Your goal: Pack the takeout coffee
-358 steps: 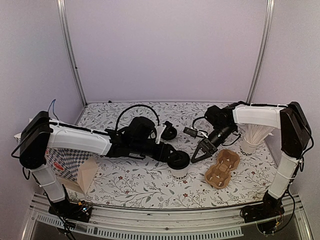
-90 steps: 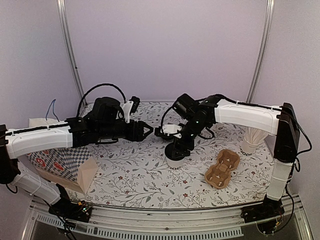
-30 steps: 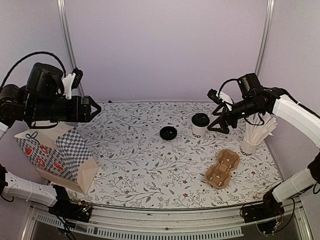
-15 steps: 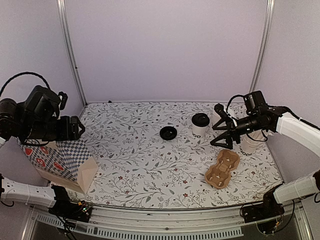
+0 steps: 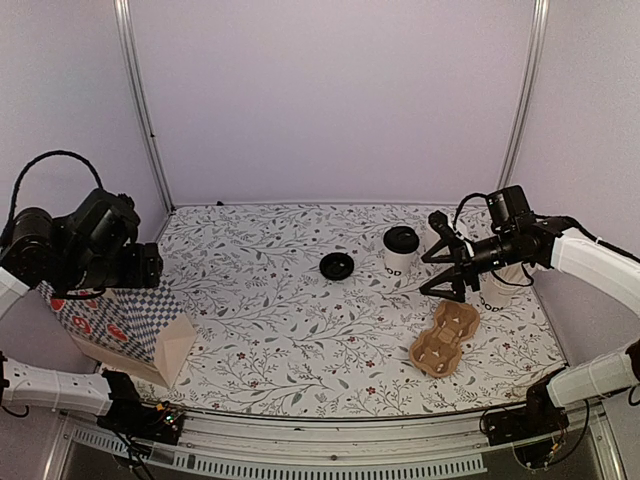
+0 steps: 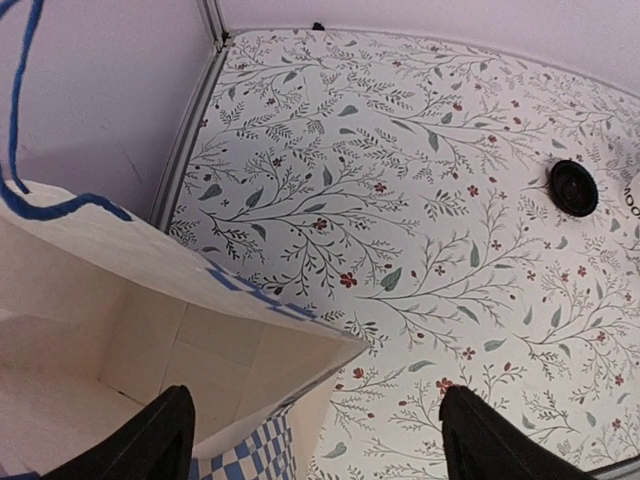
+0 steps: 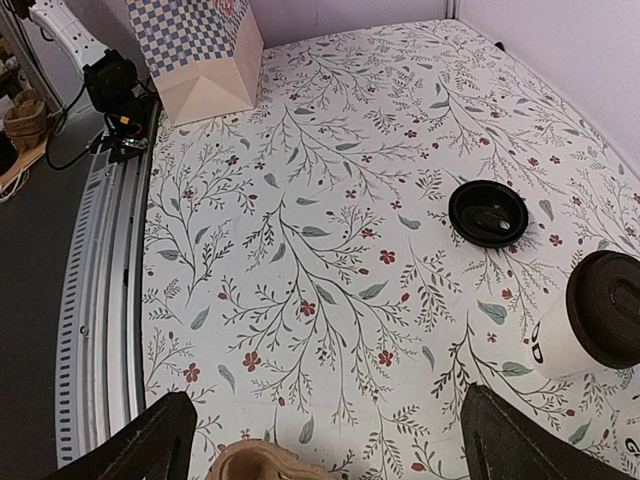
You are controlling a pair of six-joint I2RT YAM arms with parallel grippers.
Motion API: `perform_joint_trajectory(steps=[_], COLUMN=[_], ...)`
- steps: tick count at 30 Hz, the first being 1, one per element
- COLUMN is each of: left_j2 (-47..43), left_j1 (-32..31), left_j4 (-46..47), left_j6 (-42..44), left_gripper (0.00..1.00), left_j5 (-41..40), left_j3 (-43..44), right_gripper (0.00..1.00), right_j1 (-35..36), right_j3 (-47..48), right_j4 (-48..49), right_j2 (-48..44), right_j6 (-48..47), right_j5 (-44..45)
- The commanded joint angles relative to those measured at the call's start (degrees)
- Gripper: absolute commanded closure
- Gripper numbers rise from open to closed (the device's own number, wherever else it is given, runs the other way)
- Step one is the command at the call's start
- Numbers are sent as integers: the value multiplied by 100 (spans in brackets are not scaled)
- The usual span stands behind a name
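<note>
Now the surface [image 5: 280, 340] is white, with little leaves and red flowers all over it. Pale purple walls [image 5: 330, 100] stand around it, and a shiny metal pole [image 5: 140, 110] runs up each back corner. The takeout coffee [image 5: 401, 250] stands upright toward the back right with its black lid on. The right end effector [image 5: 432, 258] hangs just beside it, fingers wide apart and holding nothing. A loose black lid [image 5: 336, 265] lies near the cup. The left end effector [image 6: 315, 400] is up above the open checkered paper bag [image 5: 110, 315], also with its fingers wide apart. A brown cup tray [image 5: 445, 336] lies at the front right.
</note>
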Motion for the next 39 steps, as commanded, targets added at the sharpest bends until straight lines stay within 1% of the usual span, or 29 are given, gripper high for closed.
perform_joint_trajectory(steps=[1,4,9,14,15,16,18,20,22,23,27,33,36,39], left_j2=[9,95,461,1042,1178,1308,1568,1833,2098,2223,2586,3301,3714,4106], left_j1=[145,220,312,424,443,463,497,534,554,554,580,599,591,582], left_j4=[421,670,902,1335,1446,1580,1871,2154,2419,2552,3248,4111,4345,4393], left_j6=[507,774,1193,1726,1802,1877,2049,2165,2244,2258,2215,2122,2068,2082], left_gripper=[15,22,37,65,68,69,76,85,98,100,100,100,100,100], left_j5=[241,640,1347,1741,1800,1866,2066,2292,2500,2560,2888,3929,4442,4767], left_j3=[-121,-73,32,138,209,287,517,749,970,1058,1194,1393,1699,2143], right_gripper=[5,5,5,5,5,5,5,5,5,5,5,5,6,7], right_j1=[-15,-22,-58,-61,-65,-63,-64,-63,-62,-63,-61,-62,-60,-63], right_j3=[-82,-97,-132,-65,-62,-69,-86,-93,-104,-110,-115,-87,21,192], right_j4=[79,101,133,117,116,116,124,125,125,125,138,48,-77,-355], right_j2=[-129,-139,-7,277,307,319,326,331,330,324,317,407,467,559], right_j6=[-87,-113,-120,-167,-169,-173,-194,-204,-196,-195,-196,-238,-278,-416], right_j5=[-8,156,284,421,435,455,480,491,478,467,365,282,263,272])
